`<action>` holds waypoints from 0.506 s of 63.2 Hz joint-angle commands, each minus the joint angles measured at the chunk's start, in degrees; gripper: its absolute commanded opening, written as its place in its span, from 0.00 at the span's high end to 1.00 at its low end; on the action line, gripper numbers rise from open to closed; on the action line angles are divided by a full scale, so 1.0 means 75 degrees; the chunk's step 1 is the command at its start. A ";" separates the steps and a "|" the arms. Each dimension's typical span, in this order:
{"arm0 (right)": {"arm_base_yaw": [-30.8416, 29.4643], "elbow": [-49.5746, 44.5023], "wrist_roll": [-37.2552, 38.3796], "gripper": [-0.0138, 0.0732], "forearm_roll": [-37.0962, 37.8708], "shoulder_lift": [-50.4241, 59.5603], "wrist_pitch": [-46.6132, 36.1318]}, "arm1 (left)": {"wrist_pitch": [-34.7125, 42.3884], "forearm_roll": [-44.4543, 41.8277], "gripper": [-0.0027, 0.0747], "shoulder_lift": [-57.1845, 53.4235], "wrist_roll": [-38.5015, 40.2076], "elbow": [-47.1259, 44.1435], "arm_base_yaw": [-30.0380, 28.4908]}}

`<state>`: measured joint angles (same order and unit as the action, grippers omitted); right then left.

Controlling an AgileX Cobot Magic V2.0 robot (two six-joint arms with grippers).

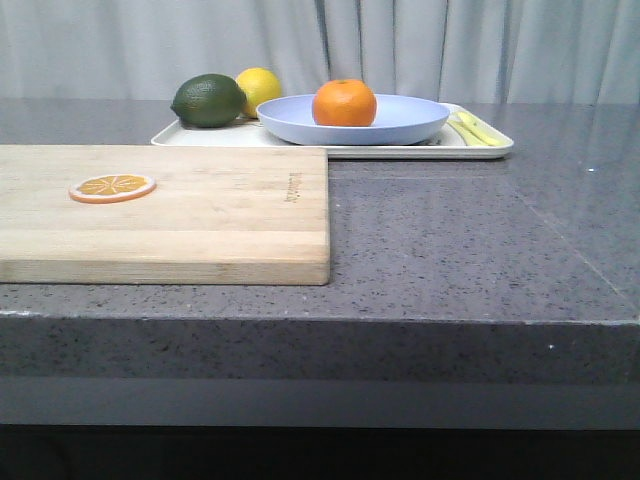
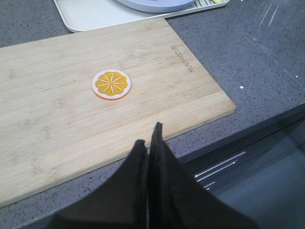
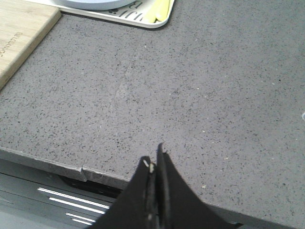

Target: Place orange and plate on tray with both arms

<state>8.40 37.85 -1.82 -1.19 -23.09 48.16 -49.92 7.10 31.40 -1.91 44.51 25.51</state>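
Observation:
The orange [image 1: 344, 103] sits in the pale lavender-blue plate [image 1: 400, 125], and the plate rests on the white tray [image 1: 200, 138] at the back of the table. The plate's edge [image 2: 157, 5] and the tray [image 2: 90, 16] also show in the left wrist view, and the tray's corner [image 3: 143, 20] in the right wrist view. My left gripper [image 2: 148, 136] is shut and empty, over the table's front edge near the cutting board. My right gripper [image 3: 155, 157] is shut and empty, over the front edge of the grey table. Neither gripper shows in the front view.
A light wooden cutting board [image 1: 200, 215] lies front left with a flat orange slice [image 1: 112, 187] on it. A dark green avocado [image 1: 208, 100] and a yellow lemon [image 1: 260, 88] sit on the tray's left part. A yellow utensil [image 1: 475, 130] lies at its right end.

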 commanded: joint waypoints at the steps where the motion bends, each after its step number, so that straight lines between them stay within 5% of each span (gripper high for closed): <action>1: -0.0011 0.0168 -0.0059 0.98 0.0016 -0.0039 -0.0538 | 0.0572 0.0130 0.99 0.0020 -0.0011 0.0169 -0.0029; 18: -0.0011 0.0168 -0.0059 0.98 0.0016 -0.0039 -0.0538 | 0.0801 0.0133 0.99 -0.0157 -0.0011 -0.0053 -0.0033; 32: -0.0011 0.0168 -0.0059 0.98 0.0016 -0.0039 -0.0537 | 0.1953 -0.0210 0.99 -0.1359 -0.0011 -0.1577 -0.1294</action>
<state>8.40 37.85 -1.82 -1.19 -23.09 48.16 -43.23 7.07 24.30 -1.91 35.21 19.28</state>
